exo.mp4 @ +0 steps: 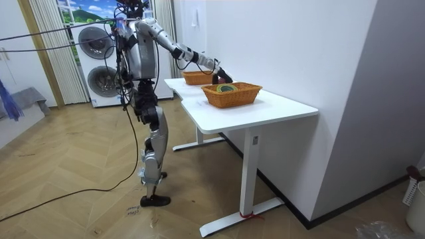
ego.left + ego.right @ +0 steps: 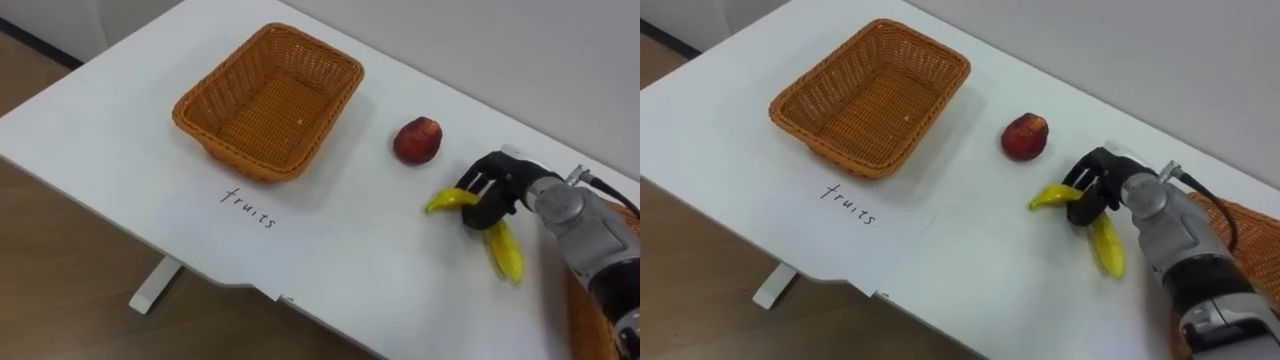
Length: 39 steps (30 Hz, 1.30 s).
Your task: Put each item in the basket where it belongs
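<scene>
Fingers (image 2: pixel 478 190) of the right hand (image 2: pixel 510 185) are curled round the middle of the yellow banana (image 2: pixel 506 252) on the white counter (image 2: pixel 380 280). Red apple (image 2: pixel 417 140) sits just left; brown basket (image 2: pixel 205 105) farther left.

Open surface (image 2: pixel 100 130) between the right robot hand (image 2: pixel 495 190), curled over the banana (image 2: pixel 505 250), and the wicker basket (image 2: pixel 240 160). The apple (image 2: pixel 417 140) lies roughly on the direct line, near the hand and apart from the basket; bare strips of surface run past it on the near and far sides. The flat paper label (image 2: pixel 250 215) in front of the basket blocks nothing. The basket's raised wall obstructs a low approach; its interior is free. A second basket (image 2: pixel 1250 225) borders the forearm at right.
</scene>
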### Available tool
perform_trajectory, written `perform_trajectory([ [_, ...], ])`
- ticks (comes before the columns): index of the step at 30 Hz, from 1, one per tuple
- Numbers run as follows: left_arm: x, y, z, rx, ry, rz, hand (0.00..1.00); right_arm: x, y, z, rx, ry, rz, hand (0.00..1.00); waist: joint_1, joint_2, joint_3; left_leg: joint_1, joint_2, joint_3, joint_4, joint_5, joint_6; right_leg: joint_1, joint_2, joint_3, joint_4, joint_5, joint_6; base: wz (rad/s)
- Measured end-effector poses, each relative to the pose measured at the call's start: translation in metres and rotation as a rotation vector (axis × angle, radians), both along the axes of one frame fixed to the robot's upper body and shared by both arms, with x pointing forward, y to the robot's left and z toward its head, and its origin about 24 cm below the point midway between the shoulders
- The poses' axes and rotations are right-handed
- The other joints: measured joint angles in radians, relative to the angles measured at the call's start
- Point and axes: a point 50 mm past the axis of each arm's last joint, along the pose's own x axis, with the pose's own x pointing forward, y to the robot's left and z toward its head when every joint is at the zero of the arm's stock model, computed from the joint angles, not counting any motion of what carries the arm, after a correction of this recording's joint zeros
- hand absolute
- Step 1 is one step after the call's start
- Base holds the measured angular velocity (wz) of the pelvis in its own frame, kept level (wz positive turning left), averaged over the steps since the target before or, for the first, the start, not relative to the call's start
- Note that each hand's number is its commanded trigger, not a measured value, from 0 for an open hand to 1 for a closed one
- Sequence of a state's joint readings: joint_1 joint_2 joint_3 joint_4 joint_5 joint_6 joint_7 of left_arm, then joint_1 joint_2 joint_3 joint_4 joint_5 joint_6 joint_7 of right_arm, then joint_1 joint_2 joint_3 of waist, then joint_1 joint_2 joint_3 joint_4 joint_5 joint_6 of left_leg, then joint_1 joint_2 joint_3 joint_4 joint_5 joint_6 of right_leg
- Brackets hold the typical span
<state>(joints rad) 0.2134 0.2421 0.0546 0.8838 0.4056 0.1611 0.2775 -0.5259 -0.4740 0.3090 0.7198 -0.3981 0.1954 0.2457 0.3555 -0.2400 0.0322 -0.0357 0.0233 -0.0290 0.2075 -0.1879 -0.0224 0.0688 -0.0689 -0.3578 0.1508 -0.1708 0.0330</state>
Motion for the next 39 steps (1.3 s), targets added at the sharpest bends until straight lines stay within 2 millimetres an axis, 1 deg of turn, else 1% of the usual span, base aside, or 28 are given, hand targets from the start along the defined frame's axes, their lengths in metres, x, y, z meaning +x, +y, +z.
perform_trajectory([
  [3, 0.001, 0.001, 0.000, 0.005, 0.000, 0.001, 0.00, 0.003, 0.006, 0.007, 0.006, -0.034, 0.028, 1.00, -0.010, 0.008, -0.0026, -0.004, -0.001, -0.001, 0.007, 0.000, 0.000, -0.001, -0.001, 0.001, 0.000, 0.000, 0.000, 0.00],
  [5, 0.002, 0.002, 0.001, 0.008, -0.008, 0.016, 0.00, 0.007, 0.017, 0.020, 0.009, -0.094, 0.077, 1.00, -0.028, 0.016, -0.0042, -0.004, 0.000, 0.004, 0.007, 0.000, 0.000, -0.002, -0.001, 0.008, -0.001, 0.000, 0.000, -0.03],
  [6, 0.001, 0.002, 0.001, 0.007, -0.008, 0.022, 0.00, 0.009, 0.021, 0.024, 0.012, -0.113, 0.092, 1.00, -0.032, 0.018, -0.0050, -0.003, 0.000, 0.007, 0.008, 0.000, 0.000, -0.003, -0.001, 0.012, -0.001, 0.000, 0.000, -0.11],
  [7, 0.000, 0.003, 0.001, 0.007, -0.008, 0.027, 0.00, 0.010, 0.027, 0.032, 0.019, -0.150, 0.122, 1.00, -0.046, 0.022, -0.0070, -0.002, 0.000, 0.011, 0.008, 0.000, 0.000, -0.003, -0.001, 0.022, -0.001, 0.000, 0.000, -0.09],
  [8, -0.002, 0.002, 0.000, 0.005, -0.007, 0.036, 0.00, 0.011, 0.033, 0.038, 0.025, -0.174, 0.145, 1.00, -0.051, 0.025, -0.0088, 0.002, 0.000, 0.013, 0.007, 0.000, 0.000, -0.001, -0.001, 0.032, -0.001, 0.000, 0.000, -0.10],
  [10, -0.002, 0.002, 0.001, 0.005, -0.016, 0.044, 0.00, 0.012, 0.039, 0.045, 0.032, -0.191, 0.177, 1.00, -0.054, 0.024, -0.0106, 0.009, 0.001, 0.021, 0.006, 0.000, 0.000, 0.001, -0.001, 0.039, 0.000, 0.000, 0.000, -0.13],
  [12, -0.002, 0.002, 0.001, 0.014, -0.025, 0.048, 0.00, 0.011, 0.049, 0.057, 0.041, -0.229, 0.224, 1.00, -0.069, 0.022, -0.0120, 0.009, 0.001, 0.023, 0.005, 0.000, 0.000, 0.000, -0.001, 0.037, 0.000, 0.000, 0.000, -0.05],
  [13, -0.002, 0.002, 0.001, 0.018, -0.027, 0.052, 0.00, 0.011, 0.055, 0.064, 0.047, -0.256, 0.251, 1.00, -0.078, 0.020, -0.0141, 0.009, 0.001, 0.024, 0.004, 0.000, 0.000, -0.001, -0.001, 0.037, 0.000, 0.000, 0.000, 0.00],
  [14, -0.001, 0.003, 0.002, 0.020, -0.030, 0.056, 0.00, 0.011, 0.058, 0.070, 0.052, -0.279, 0.269, 1.00, -0.086, 0.016, -0.0197, 0.009, 0.001, 0.024, 0.003, 0.000, 0.000, -0.001, -0.001, 0.037, 0.000, 0.000, 0.000, 0.00],
  [15, -0.001, 0.003, 0.002, 0.021, -0.031, 0.058, 0.00, 0.011, 0.059, 0.072, 0.055, -0.285, 0.274, 1.00, -0.088, 0.014, -0.0227, 0.010, 0.001, 0.024, 0.003, 0.000, 0.000, 0.000, -0.001, 0.037, 0.001, 0.000, 0.000, 0.00],
  [16, -0.001, 0.004, 0.002, 0.024, -0.033, 0.062, 0.00, 0.010, 0.060, 0.075, 0.058, -0.295, 0.279, 1.00, -0.095, 0.010, -0.0282, 0.012, 0.001, 0.024, 0.003, 0.000, 0.000, 0.004, -0.001, 0.037, 0.001, 0.000, 0.000, 0.03],
  [21, -0.006, 0.004, 0.002, 0.036, -0.027, 0.068, 0.00, 0.009, 0.067, 0.089, 0.034, -0.351, 0.318, 1.00, -0.108, 0.011, -0.0283, 0.047, 0.001, 0.025, -0.005, 0.000, 0.000, 0.035, -0.001, 0.041, 0.001, 0.000, 0.000, -0.01],
  [25, -0.009, 0.004, 0.001, 0.038, -0.021, 0.072, 0.00, 0.006, 0.077, 0.109, 0.045, -0.432, 0.362, 1.00, -0.129, 0.010, -0.0287, 0.047, 0.001, 0.025, -0.010, 0.000, 0.001, 0.036, -0.001, 0.042, 0.003, 0.000, 0.000, 0.00],
  [26, -0.010, 0.004, 0.001, 0.038, -0.021, 0.073, 0.00, 0.005, 0.079, 0.115, 0.045, -0.456, 0.373, 1.00, -0.131, 0.010, -0.0287, 0.047, 0.001, 0.027, -0.011, 0.000, 0.001, 0.035, -0.001, 0.050, 0.003, 0.000, 0.000, -0.04],
  [27, -0.010, 0.004, 0.001, 0.037, -0.022, 0.074, 0.00, 0.005, 0.080, 0.119, 0.044, -0.469, 0.379, 1.00, -0.131, 0.010, -0.0286, 0.047, 0.001, 0.027, -0.011, 0.000, 0.001, 0.034, -0.001, 0.052, 0.003, 0.000, 0.000, -0.06],
  [32, -0.010, 0.000, 0.000, 0.048, -0.034, 0.086, 0.00, -0.004, 0.089, 0.149, 0.051, -0.599, 0.430, 1.00, -0.128, 0.011, -0.0285, 0.049, 0.002, 0.031, -0.011, 0.001, 0.001, 0.033, 0.000, 0.056, 0.003, 0.000, 0.000, -0.01],
  [36, -0.010, -0.001, 0.000, 0.059, -0.040, 0.091, 0.00, -0.008, 0.094, 0.156, 0.059, -0.643, 0.453, 1.00, -0.124, 0.010, -0.0284, 0.066, 0.002, 0.031, -0.021, 0.001, 0.002, 0.042, 0.000, 0.058, 0.003, 0.000, 0.000, 0.00],
  [39, -0.010, -0.001, 0.001, 0.067, -0.049, 0.091, 0.00, -0.009, 0.095, 0.159, 0.059, -0.670, 0.455, 1.00, -0.102, 0.011, -0.0278, 0.073, 0.002, 0.038, -0.030, 0.001, 0.002, 0.041, 0.000, 0.074, 0.002, 0.000, 0.000, -0.09],
])
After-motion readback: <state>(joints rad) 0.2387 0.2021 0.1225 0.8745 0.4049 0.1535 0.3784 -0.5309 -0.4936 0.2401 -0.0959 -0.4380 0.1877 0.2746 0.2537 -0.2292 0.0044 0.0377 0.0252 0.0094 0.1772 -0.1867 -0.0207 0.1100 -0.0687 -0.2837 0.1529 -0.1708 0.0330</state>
